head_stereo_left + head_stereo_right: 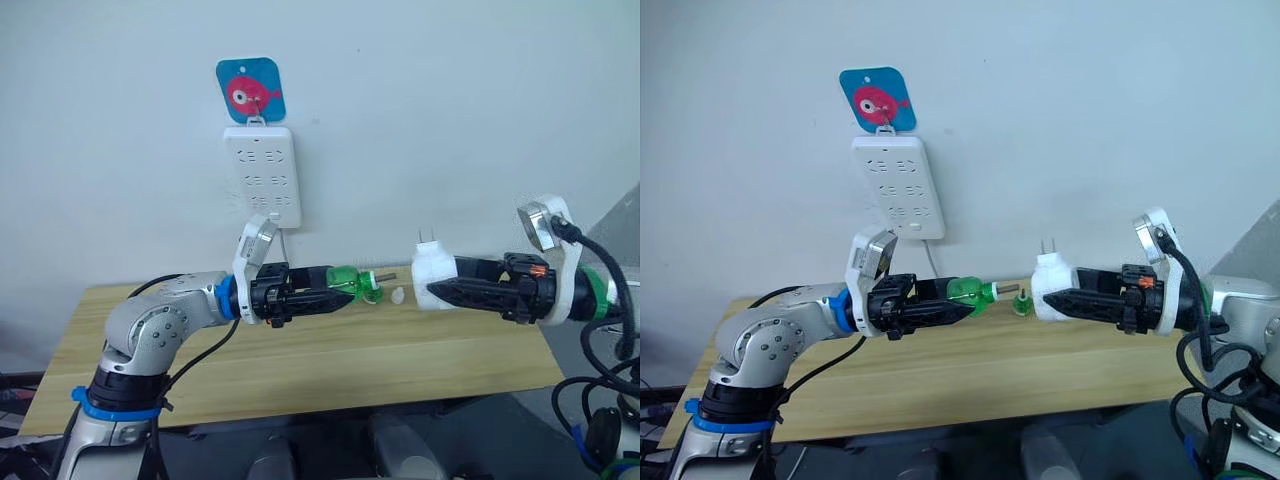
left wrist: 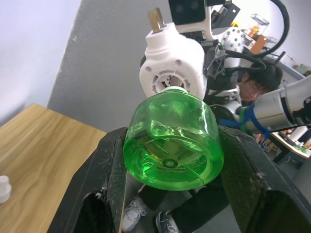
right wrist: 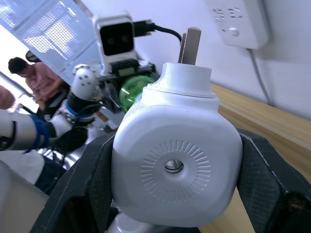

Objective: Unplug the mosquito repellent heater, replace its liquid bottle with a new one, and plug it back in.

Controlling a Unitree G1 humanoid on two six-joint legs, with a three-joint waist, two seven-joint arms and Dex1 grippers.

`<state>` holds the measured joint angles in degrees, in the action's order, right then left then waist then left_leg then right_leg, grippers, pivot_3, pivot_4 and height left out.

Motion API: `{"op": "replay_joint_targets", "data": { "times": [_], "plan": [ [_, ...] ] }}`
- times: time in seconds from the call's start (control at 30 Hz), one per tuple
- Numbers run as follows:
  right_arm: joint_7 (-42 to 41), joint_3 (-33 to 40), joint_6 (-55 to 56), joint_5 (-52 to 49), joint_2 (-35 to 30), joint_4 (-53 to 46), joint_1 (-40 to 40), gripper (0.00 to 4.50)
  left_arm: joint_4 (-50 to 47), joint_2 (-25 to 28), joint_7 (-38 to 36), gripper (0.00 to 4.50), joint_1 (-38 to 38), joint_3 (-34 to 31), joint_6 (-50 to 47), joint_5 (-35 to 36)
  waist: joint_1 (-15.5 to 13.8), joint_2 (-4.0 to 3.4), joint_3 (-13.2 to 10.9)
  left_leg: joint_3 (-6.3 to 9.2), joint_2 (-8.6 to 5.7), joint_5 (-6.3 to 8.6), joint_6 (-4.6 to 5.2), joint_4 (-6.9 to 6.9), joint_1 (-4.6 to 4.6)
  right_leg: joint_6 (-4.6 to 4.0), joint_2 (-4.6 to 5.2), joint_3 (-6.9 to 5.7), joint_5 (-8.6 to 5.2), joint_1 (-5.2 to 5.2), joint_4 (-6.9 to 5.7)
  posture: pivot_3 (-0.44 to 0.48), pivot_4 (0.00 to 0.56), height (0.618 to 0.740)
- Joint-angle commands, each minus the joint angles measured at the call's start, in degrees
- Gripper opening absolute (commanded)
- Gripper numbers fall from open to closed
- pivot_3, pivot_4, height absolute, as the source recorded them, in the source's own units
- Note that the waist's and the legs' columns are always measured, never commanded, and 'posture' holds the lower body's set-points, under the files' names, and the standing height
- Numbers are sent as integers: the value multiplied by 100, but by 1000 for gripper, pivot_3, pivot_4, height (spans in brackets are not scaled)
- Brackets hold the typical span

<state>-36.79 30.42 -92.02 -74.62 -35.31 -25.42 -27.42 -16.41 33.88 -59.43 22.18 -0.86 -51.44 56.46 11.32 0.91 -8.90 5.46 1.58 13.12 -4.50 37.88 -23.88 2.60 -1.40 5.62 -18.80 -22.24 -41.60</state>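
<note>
Up close, my left gripper [image 1: 345,287] pinches a green bottle [image 1: 348,282], neck toward the heater [image 1: 432,276], which my right gripper [image 1: 432,290] clamps, prongs up, just apart, above the table [image 1: 300,360]. Behind them, a white cap [image 1: 398,296] lies there. On the wall, the strip [image 1: 263,176] hangs under a fish sticker [image 1: 251,90]; I can read no writing.

Wooden table [image 1: 330,370] — small white cap [image 1: 398,296]

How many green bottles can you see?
2. One green bottle is held in the left gripper; a second green bottle, partly hidden, seems to stand on the table just beyond it.
</note>
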Motion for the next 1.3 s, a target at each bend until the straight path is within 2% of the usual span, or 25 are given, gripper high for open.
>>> {"op": "replay_joint_targets", "data": {
  "times": [0.03, 0.23, 0.43, 0.73, 1.3],
  "plan": [
    [621, -85, 219, -1022, -172, 170, 31, 3039, -230, 72, -16, 2357, 94, -139, -9, 129, -1, 0, 0, 0, 0, 0, 0, 0, -1, 0, 0, 0, 0, 0, 0, -214, 59, 692],
    [1645, -770, 1159, -2393, -663, 248, 357, 3039, -406, 100, 90, 2357, 36, -183, -158, 265, -16, 1, 0, -2, 0, 0, 0, -1, -4, 0, 0, 2, 0, -2, 2, -184, 61, 692],
    [2192, -1335, 1971, -3043, -1122, 250, 521, 3039, -594, 190, 113, 2357, -5, -170, -283, 400, -23, 2, 1, -4, 1, 0, 0, 0, -3, 0, -1, 4, 0, -1, 2, -178, 60, 692],
    [2304, -1721, 2584, -3369, -1551, 151, 636, 3039, -520, 131, 202, 2357, 30, -114, -220, 259, -33, 2, 1, -4, 2, 0, 0, 0, -3, 0, -1, 4, 0, -2, 2, -182, 63, 692],
    [2127, -2015, 2900, -3494, -1941, 53, 781, 3039, -281, 170, -63, 2357, 185, -18, -189, 115, -54, 2, 1, -4, 2, 0, 0, 0, -3, 0, -1, 5, 0, -2, 2, -184, 69, 692]
  ]
}}
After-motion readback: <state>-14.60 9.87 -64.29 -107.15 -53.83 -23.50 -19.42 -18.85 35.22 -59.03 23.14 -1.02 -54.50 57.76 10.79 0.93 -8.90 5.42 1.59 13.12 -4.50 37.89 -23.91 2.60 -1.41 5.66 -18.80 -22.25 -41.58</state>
